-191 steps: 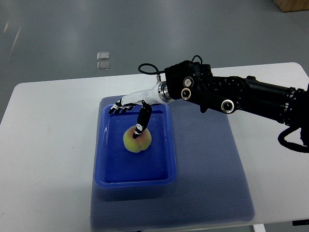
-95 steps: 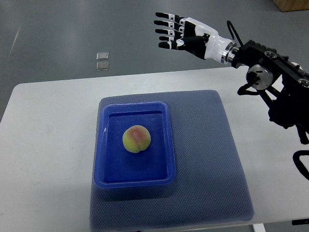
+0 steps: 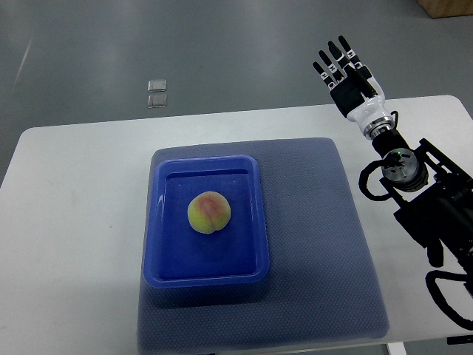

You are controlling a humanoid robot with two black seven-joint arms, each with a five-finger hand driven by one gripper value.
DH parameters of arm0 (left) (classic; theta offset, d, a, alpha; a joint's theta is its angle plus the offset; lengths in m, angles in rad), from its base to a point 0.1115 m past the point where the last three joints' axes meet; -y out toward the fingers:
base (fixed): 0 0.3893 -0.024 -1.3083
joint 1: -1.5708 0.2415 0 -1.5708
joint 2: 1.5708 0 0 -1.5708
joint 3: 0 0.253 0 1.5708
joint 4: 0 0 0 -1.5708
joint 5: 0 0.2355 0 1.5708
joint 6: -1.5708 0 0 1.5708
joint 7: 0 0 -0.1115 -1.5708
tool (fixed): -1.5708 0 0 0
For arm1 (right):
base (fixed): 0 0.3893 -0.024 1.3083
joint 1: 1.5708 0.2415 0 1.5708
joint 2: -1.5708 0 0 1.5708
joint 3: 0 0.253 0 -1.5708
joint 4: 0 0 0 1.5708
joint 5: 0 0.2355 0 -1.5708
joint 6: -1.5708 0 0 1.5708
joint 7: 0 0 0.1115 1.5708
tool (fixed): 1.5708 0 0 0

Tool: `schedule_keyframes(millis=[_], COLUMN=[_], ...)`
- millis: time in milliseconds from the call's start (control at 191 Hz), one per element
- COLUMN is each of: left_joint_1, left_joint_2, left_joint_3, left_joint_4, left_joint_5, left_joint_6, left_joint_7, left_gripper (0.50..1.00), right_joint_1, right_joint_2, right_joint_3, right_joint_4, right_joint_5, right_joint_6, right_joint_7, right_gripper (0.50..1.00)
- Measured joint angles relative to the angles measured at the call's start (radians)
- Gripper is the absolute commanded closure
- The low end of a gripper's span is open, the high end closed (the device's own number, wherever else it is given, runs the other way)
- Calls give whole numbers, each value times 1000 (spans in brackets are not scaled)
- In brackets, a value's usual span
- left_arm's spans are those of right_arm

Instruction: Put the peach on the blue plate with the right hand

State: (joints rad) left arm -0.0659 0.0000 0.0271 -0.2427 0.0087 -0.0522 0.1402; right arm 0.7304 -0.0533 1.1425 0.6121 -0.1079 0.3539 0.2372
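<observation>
A yellow-pink peach (image 3: 209,212) lies in the middle of the blue rectangular plate (image 3: 253,222), which stands on a blue-grey mat (image 3: 318,237) on the white table. My right hand (image 3: 346,74) is raised at the far right, well away from the plate, with fingers spread and holding nothing. Its black arm (image 3: 421,207) runs down the right edge. The left arm does not show.
The white table (image 3: 74,222) extends to the left of the mat and along its far side. Two small clear squares (image 3: 157,92) lie on the grey floor beyond the table. A brown box corner (image 3: 447,7) shows at the top right.
My right hand let go of the peach, lifted off the plate and swung up and to the right; it now points its fingers away at the table's far right.
</observation>
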Motion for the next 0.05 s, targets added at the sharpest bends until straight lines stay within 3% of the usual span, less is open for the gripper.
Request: schedule_keyframes(millis=[52], left_joint_1=[0], left_joint_2=[0], left_joint_3=[0], left_joint_4=[-2], left_joint_5=[0], left_joint_6=[0], left_joint_7=[0], left_gripper=[500], right_joint_1=[0], right_joint_2=[4], right_joint_3=[-1], right_joint_4=[-3], right_joint_5=[3], right_joint_6=[0], right_joint_7=[0], right_gripper=[570])
